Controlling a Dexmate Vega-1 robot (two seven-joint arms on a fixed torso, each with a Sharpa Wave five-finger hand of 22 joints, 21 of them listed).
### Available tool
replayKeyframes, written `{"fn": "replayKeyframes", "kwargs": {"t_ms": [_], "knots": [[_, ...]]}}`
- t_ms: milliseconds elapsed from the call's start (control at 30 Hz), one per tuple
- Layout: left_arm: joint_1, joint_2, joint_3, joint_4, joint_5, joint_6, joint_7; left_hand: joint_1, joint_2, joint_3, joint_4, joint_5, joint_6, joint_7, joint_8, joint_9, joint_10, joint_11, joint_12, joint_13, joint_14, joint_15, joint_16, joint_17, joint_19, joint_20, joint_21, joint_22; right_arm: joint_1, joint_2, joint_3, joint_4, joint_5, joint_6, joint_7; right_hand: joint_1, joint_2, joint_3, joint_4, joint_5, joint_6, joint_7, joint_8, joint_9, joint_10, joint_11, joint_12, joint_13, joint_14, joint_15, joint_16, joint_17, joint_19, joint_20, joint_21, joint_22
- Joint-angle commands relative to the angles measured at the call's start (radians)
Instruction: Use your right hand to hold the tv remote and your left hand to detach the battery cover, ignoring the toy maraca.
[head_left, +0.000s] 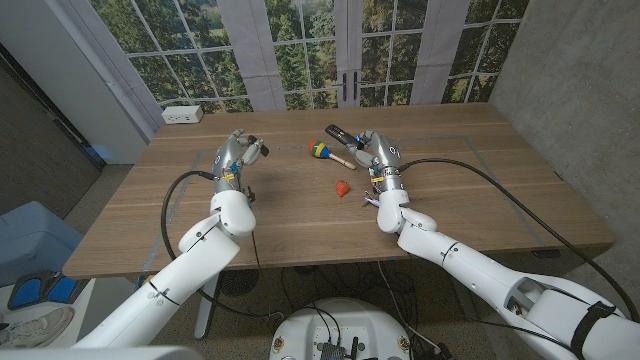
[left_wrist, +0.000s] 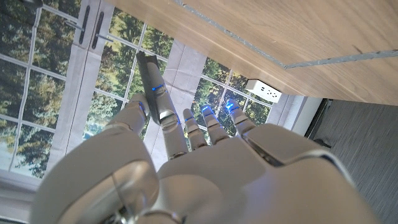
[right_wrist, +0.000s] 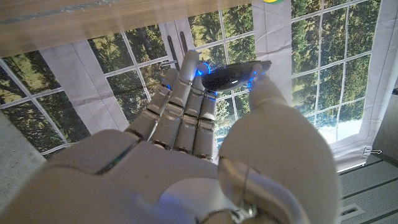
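The right hand (head_left: 381, 157) is raised over the far middle of the wooden table (head_left: 470, 190), fingers and thumb closed around the black tv remote (head_left: 338, 133), which juts out toward the window. Off to its left, the left hand (head_left: 236, 155) is lifted too, pinching the dark, flat battery cover (left_wrist: 149, 74) upright at its fingertips. The toy maraca (head_left: 327, 152) lies on the table just beside the right hand, with a small red thing (head_left: 342, 188) nearer the robot.

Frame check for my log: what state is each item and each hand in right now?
tv remote: lifted off the table, gripped by the right hand.
battery cover: off the remote, held in the left hand, raised above the table.
toy maraca: lying on the table, untouched.
small red object: resting on the table, apart from both hands.
power strip: lying at the table's far edge.
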Motion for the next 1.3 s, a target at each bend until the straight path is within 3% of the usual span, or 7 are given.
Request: {"fn": "replayKeyframes", "kwargs": {"t_ms": [33,333,867,1100,1300], "knots": [[-0.037,0.054,0.049,-0.053,0.009,0.157,-0.045,-0.006,0.005,-0.005,-0.004,-0.002,0.017,-0.003,-0.004,-0.001,0.016,-0.012,0.013,-0.008,0.005,-0.008,0.006,-0.007,-0.003,-0.001,-0.006,0.0,-0.011,0.007,0.021,-0.009,0.029,-0.077,-0.014,0.074,0.074,0.008,0.004,0.002,0.15,-0.144,0.013,0.007,0.206,-0.197,-0.004,0.005,-0.021,-0.128,-0.007,0.007,-0.005,-0.018,0.011,0.001],[-0.064,0.108,0.076,-0.066,-0.017,0.185,-0.109,-0.003,0.002,-0.01,-0.014,-0.003,0.024,0.002,-0.009,-0.007,0.033,-0.014,0.019,-0.026,0.005,-0.007,0.009,-0.025,0.003,-0.003,-0.01,-0.001,-0.009,0.009,0.018,0.002,0.028,-0.147,-0.033,0.076,0.074,0.008,0.002,0.002,0.148,-0.141,0.014,0.008,0.208,-0.194,-0.005,0.005,-0.021,-0.129,-0.01,0.012,-0.006,-0.016,0.013,0.001],[-0.093,0.13,0.112,-0.079,-0.035,0.244,-0.122,-0.003,0.006,-0.019,-0.019,-0.003,0.022,0.004,-0.023,-0.016,0.066,-0.015,0.03,-0.052,0.014,-0.011,0.019,-0.048,0.022,-0.01,-0.012,-0.002,0.007,0.007,0.002,0.037,0.023,-0.27,-0.058,0.076,0.076,0.008,0.002,0.0,0.147,-0.139,0.014,0.008,0.21,-0.196,-0.009,0.003,-0.02,-0.128,-0.017,0.021,-0.008,-0.014,0.017,0.0],[-0.127,0.159,0.146,-0.078,-0.043,0.283,-0.161,0.001,0.005,-0.021,-0.025,-0.003,0.027,0.013,-0.028,-0.022,0.083,-0.021,0.033,-0.064,0.031,-0.022,0.026,-0.058,0.043,-0.018,-0.009,-0.002,0.013,-0.001,-0.007,0.035,0.036,-0.342,-0.017,0.077,0.076,0.008,0.001,0.0,0.146,-0.141,0.012,0.004,0.211,-0.194,-0.011,0.001,-0.02,-0.129,-0.021,0.025,-0.009,-0.012,0.019,0.0],[-0.142,0.157,0.163,-0.069,-0.043,0.296,-0.154,0.009,0.001,-0.022,-0.035,-0.002,0.008,0.021,-0.044,-0.028,0.095,-0.028,0.035,-0.072,0.038,-0.027,0.027,-0.067,0.053,-0.019,-0.011,-0.003,0.021,-0.004,-0.014,0.035,0.045,-0.379,0.001,0.075,0.076,0.008,0.002,-0.001,0.142,-0.141,0.009,0.002,0.204,-0.194,-0.015,0.001,-0.021,-0.127,-0.025,0.027,-0.01,-0.011,0.021,0.0]]}}
